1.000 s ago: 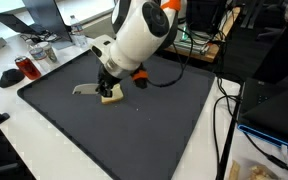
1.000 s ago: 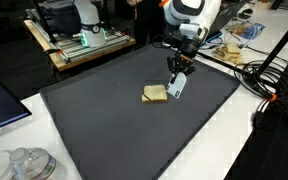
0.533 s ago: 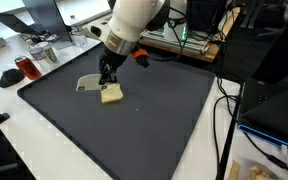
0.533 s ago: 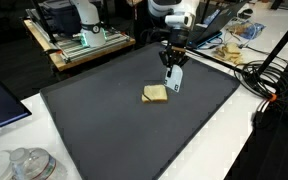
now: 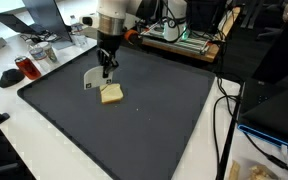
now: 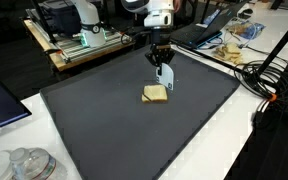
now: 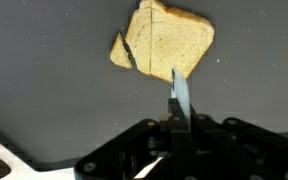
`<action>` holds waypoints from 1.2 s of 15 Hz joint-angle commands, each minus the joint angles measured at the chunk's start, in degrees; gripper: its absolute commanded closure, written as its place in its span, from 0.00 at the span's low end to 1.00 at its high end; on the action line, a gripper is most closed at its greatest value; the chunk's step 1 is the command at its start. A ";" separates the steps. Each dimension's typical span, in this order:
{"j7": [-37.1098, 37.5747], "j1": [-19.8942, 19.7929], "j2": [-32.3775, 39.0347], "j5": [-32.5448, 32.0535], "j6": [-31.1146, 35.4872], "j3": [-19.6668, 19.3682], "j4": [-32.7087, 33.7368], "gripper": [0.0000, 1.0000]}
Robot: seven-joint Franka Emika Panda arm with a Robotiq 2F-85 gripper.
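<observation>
A slice of bread (image 5: 111,94) (image 6: 155,94) lies on the black mat (image 5: 134,130) (image 6: 104,120). In the wrist view the bread (image 7: 164,45) shows a dark slit near its left corner. My gripper (image 5: 106,67) (image 6: 161,62) hangs above and just behind the slice, shut on a flat grey knife. The knife blade (image 5: 90,79) (image 6: 167,80) points down, clear of the bread. In the wrist view the blade (image 7: 179,98) sticks out from between the shut jaws of the gripper (image 7: 179,128) toward the slice's near edge.
A red can (image 5: 28,68) and a black object (image 5: 11,77) sit off the mat's corner, with a laptop (image 5: 44,15) behind. Cables (image 5: 224,110) run along the mat's side. A wooden cart (image 6: 79,45), food packets (image 6: 234,45) and a plastic bottle (image 6: 29,165) surround the mat.
The arm has risen and drawn back from the bread, carrying the knife with it. The blade that was down at the slice now hangs above the mat. The bread has not moved.
</observation>
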 commanded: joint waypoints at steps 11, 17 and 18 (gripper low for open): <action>-41.69 -8.82 -7.11 40.61 -16.21 5.89 5.71 0.99; -48.95 -3.38 -2.51 37.90 -30.22 -0.26 19.13 0.99; -49.92 -2.64 -1.48 37.13 -31.75 -0.63 21.20 0.99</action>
